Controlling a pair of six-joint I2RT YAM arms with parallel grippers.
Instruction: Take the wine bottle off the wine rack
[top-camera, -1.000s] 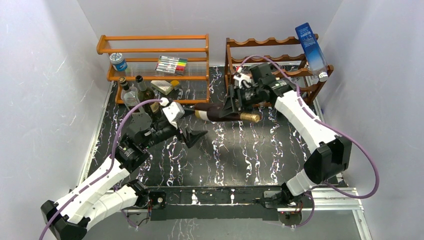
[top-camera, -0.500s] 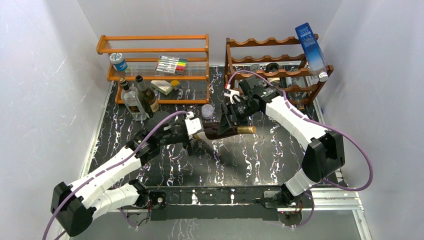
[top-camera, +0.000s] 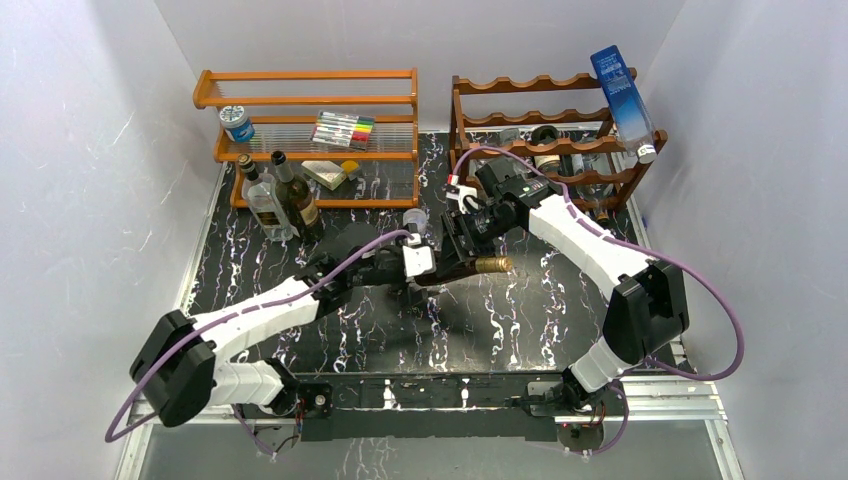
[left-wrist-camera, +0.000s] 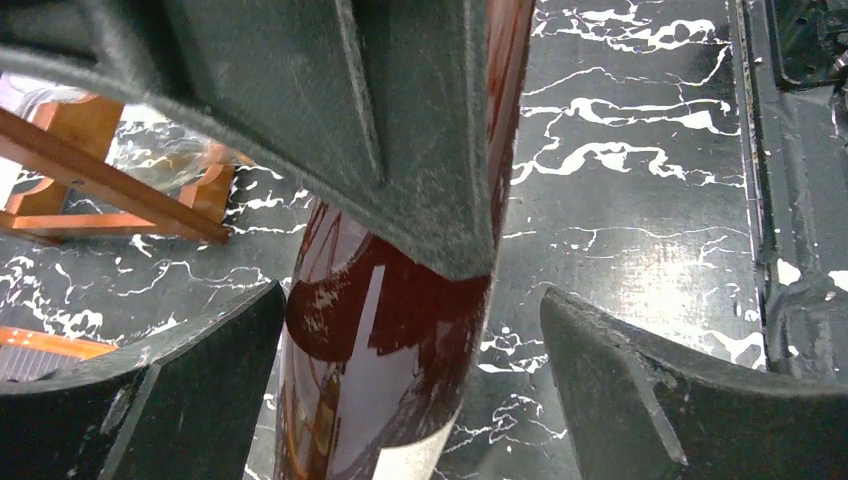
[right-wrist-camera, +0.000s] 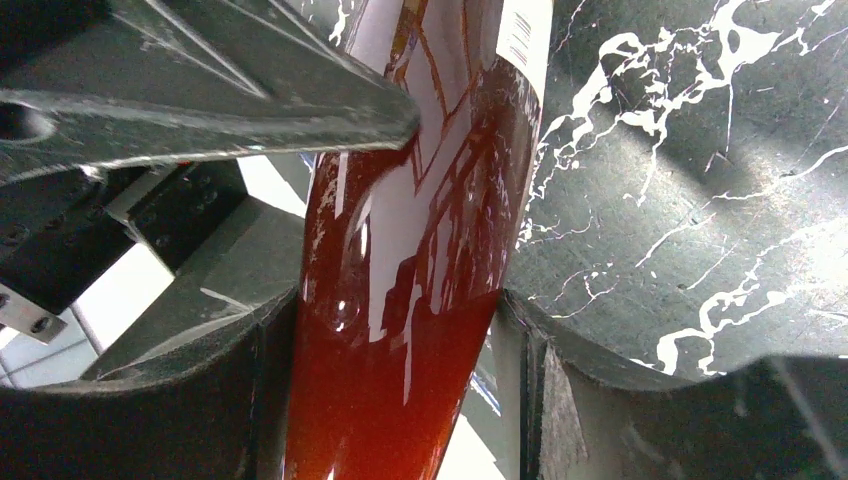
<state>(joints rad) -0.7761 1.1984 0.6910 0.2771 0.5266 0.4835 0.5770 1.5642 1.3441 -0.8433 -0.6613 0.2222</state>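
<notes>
The wine bottle (top-camera: 487, 265), dark red glass with a gold-capped neck, lies roughly level well above the black marbled table, in front of the dark reddish-brown wine rack (top-camera: 530, 83). My right gripper (top-camera: 462, 250) is shut on it; in the right wrist view both pads press the red glass (right-wrist-camera: 410, 300) of the bottle (right-wrist-camera: 400, 305). My left gripper (top-camera: 425, 275) is open around the bottle's body. In the left wrist view (left-wrist-camera: 412, 310) its left finger (left-wrist-camera: 200, 380) touches the bottle (left-wrist-camera: 380, 350) and its right finger (left-wrist-camera: 640, 390) stands apart.
A lighter orange shelf (top-camera: 305, 100) at the back left holds a marker pack (top-camera: 343, 128) and a small jar (top-camera: 237, 122). Two bottles (top-camera: 280, 195) stand in front of it. A clear cup (top-camera: 414, 220) sits by the grippers. A blue carton (top-camera: 622, 95) leans on the rack, which holds other bottles (top-camera: 560, 160).
My right gripper has carried the bottle forward and lower, away from the rack. My left arm has swung right, and its open gripper now straddles the bottle's body.
</notes>
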